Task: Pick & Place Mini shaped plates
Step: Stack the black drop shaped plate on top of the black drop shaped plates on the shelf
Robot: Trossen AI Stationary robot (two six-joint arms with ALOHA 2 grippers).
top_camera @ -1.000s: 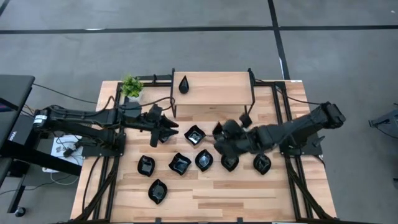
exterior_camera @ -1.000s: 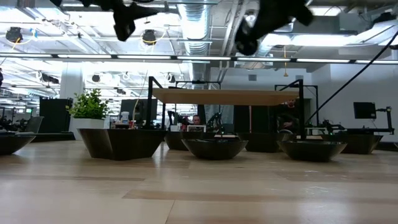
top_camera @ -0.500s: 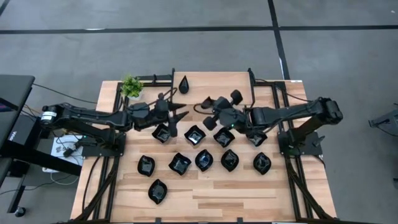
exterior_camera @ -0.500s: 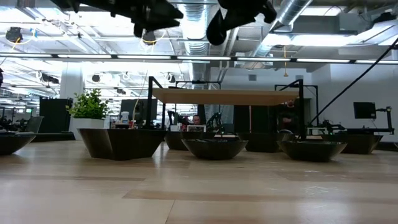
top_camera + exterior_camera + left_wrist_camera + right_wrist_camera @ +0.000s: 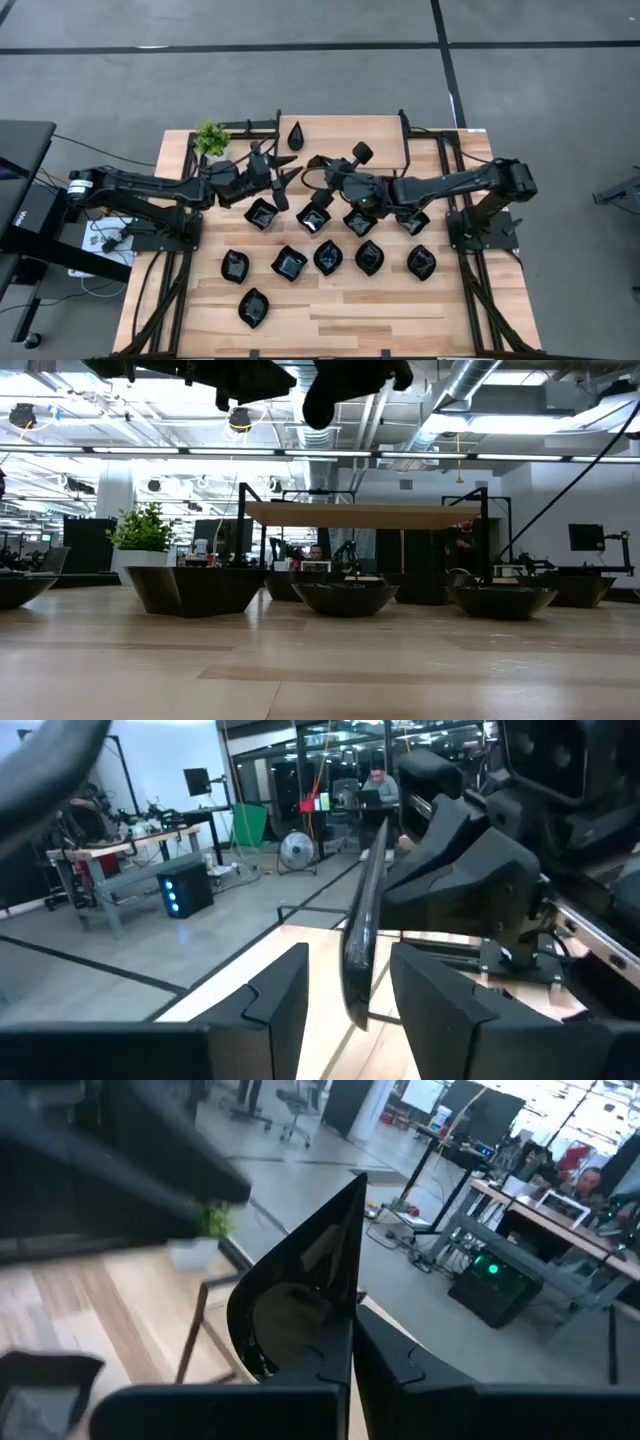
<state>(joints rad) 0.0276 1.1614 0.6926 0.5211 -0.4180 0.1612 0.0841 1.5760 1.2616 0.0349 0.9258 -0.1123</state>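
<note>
My right gripper (image 5: 316, 180) is shut on one glossy black leaf-shaped mini plate (image 5: 300, 1285), high above the table's far middle. My left gripper (image 5: 284, 182) faces it, open. In the left wrist view the plate (image 5: 360, 920) shows edge-on between my left fingers (image 5: 285, 990), with a gap on each side. Several other black mini plates (image 5: 328, 257) rest on their bases in two rows on the table. One teardrop plate (image 5: 296, 134) lies on the raised shelf. My right gripper pinches the plate's rim at one end (image 5: 346, 1325) between its two fingers. The fingers are about level and point toward the table's left. The plate is lifted clear and stands on edge, its pointed tip (image 5: 360, 1178) away from the fingers.
A raised wooden shelf (image 5: 345, 150) on a black frame stands at the far middle. A small green potted plant (image 5: 211, 138) sits at the far left corner. The wooden table's near strip (image 5: 340, 320) holds only one plate (image 5: 253, 307).
My right gripper has risen from over the plate rows and swung toward the table's left and far side, stopping in front of my left gripper. My left gripper has moved a little right and toward the far edge.
</note>
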